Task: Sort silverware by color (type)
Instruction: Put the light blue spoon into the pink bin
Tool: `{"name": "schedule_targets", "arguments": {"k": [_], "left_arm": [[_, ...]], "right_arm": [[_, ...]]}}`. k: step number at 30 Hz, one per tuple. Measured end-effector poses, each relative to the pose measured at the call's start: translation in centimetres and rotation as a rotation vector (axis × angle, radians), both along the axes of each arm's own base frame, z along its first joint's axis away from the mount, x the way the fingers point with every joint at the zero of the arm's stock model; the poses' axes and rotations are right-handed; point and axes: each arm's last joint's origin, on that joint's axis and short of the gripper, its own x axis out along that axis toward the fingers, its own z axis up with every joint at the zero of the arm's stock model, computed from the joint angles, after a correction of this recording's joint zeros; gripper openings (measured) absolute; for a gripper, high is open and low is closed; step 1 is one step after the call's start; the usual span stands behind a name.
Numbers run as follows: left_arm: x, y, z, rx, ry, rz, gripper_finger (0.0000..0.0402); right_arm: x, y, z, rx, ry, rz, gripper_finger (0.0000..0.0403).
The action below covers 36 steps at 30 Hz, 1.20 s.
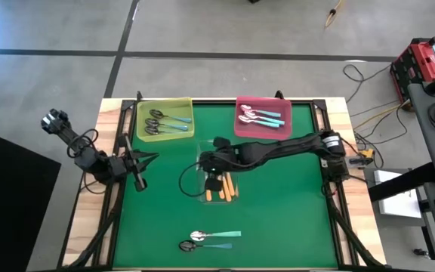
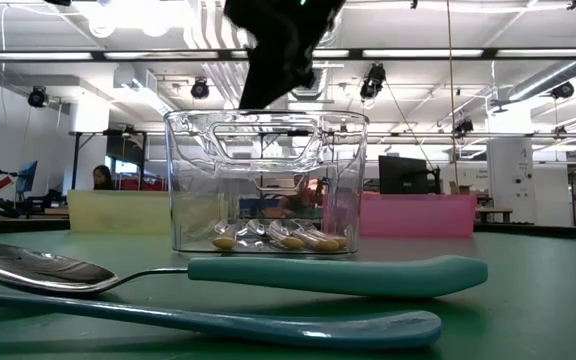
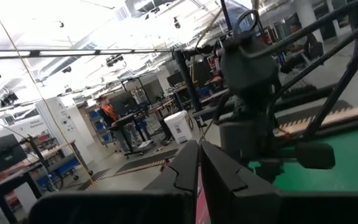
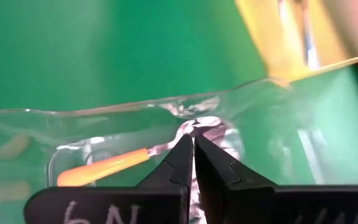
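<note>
My right gripper [image 1: 211,172] hangs shut above the clear tray [image 2: 183,180] at the table's middle, its fingers [image 4: 182,158] slanting down with nothing between them. Orange-handled spoons [image 1: 225,189] lie on the tray's floor; one orange handle [image 4: 104,167] shows through the tray wall below the fingertips. Two teal-handled spoons lie side by side near the table's front edge, one with a shiny bowl [image 2: 338,272] and one in front of it [image 2: 268,322]. My left gripper [image 1: 146,160] waits shut at the table's left side, off the surface.
A yellow tray [image 1: 143,106] at the far left holds dark-bowled teal spoons [image 1: 165,122]. A pink tray [image 1: 242,102] at the far middle holds shiny teal spoons [image 1: 263,117]. Green mat lies bare between the clear tray and the front spoons.
</note>
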Motion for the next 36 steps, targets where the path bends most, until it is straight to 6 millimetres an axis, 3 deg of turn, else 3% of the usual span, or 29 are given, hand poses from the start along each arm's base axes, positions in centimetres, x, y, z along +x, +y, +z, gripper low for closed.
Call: {"name": "schedule_targets", "arguments": {"k": [11, 18, 27, 36], "left_arm": [[3.4, -2.9, 2.4, -0.043, 0.058, -0.023, 0.0], [6.3, -5.6, 2.1, -0.097, 0.146, -0.044, 0.0], [9.4, -9.0, 1.4, -0.144, 0.203, -0.058, 0.0], [11.5, -12.8, 0.5, -0.134, 0.248, -0.1, 0.0]], "right_arm": [[-4.3, 4.4, 3.8, -0.073, -0.097, 0.083, 0.0009], [-6.8, 7.1, 5.2, -0.065, -0.135, 0.152, 0.0009], [-8.5, 10.7, 5.2, -0.025, -0.144, 0.222, 0.0009], [-8.6, 15.2, 3.7, 0.023, -0.184, 0.295, 0.0009]]}}
